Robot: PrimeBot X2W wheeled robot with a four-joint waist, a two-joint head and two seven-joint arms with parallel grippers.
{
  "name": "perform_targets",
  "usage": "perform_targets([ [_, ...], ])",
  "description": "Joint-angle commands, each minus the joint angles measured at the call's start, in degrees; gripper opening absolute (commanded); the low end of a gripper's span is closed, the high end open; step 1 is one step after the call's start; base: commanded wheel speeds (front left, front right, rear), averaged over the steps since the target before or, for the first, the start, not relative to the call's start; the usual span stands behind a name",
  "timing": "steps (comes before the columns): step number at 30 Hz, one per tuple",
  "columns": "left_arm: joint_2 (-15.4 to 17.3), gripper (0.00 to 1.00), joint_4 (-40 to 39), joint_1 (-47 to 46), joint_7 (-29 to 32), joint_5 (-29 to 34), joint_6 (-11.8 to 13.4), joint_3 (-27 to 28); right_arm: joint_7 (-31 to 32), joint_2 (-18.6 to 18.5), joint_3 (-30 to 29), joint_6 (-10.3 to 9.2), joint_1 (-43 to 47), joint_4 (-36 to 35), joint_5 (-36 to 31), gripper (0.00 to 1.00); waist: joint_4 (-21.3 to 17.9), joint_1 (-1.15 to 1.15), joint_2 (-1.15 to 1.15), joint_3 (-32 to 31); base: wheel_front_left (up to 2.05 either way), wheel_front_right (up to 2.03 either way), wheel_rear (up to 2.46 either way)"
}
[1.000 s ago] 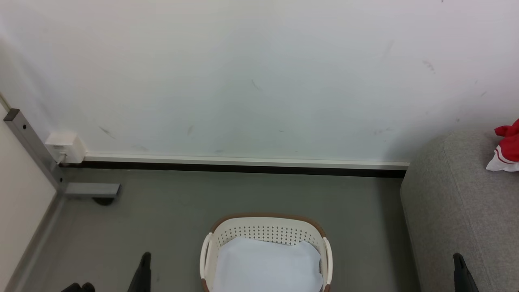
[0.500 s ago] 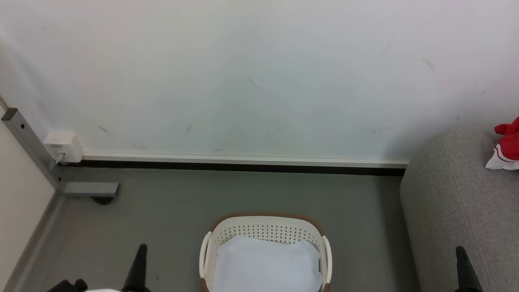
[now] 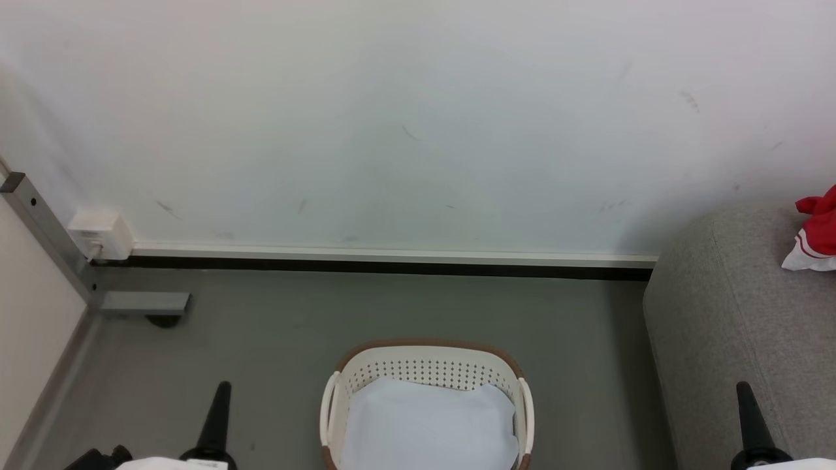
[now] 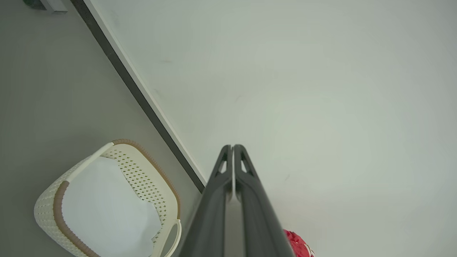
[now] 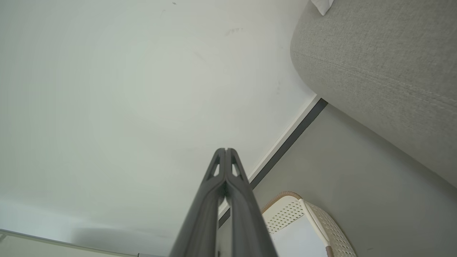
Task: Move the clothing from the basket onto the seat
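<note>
The left gripper [image 4: 232,147] and right gripper [image 5: 225,150] have their fingers pressed together, holding nothing. The red clothing [image 3: 819,228] lies on the grey sofa [image 3: 718,313] near its wall-side edge. In the laundry basket [image 3: 428,344] on the floor, 1 pale sheet [image 3: 428,424] lies on top. It would be wise to check under it for leftover red fabric before stopping.

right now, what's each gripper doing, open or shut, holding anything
left gripper: shut, fingers pressed together, holding nothing.
right gripper: shut, fingers pressed together, holding nothing.
</note>
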Motion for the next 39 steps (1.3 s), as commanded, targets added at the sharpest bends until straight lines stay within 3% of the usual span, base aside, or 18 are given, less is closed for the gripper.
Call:
perform_targets([
  [1,0.2,0.0,-0.5,-1.2,0.6,-1.9,-0.4,0.7,0.5,-0.2,-0.5,-0.06,-1.2,-0.7,2.0,0.0,0.0,0.0,0.0,0.0,0.0,0.0,0.0],
  [39,-0.2,0.0,-0.8,-3.4,5.2,-18.7,-1.6,3.8,5.1,-0.3,-1.8,-0.1,-4.1,-1.4,18.7,0.0,-0.4,0.0,0.0,0.8,0.0,0.0,0.0],
])
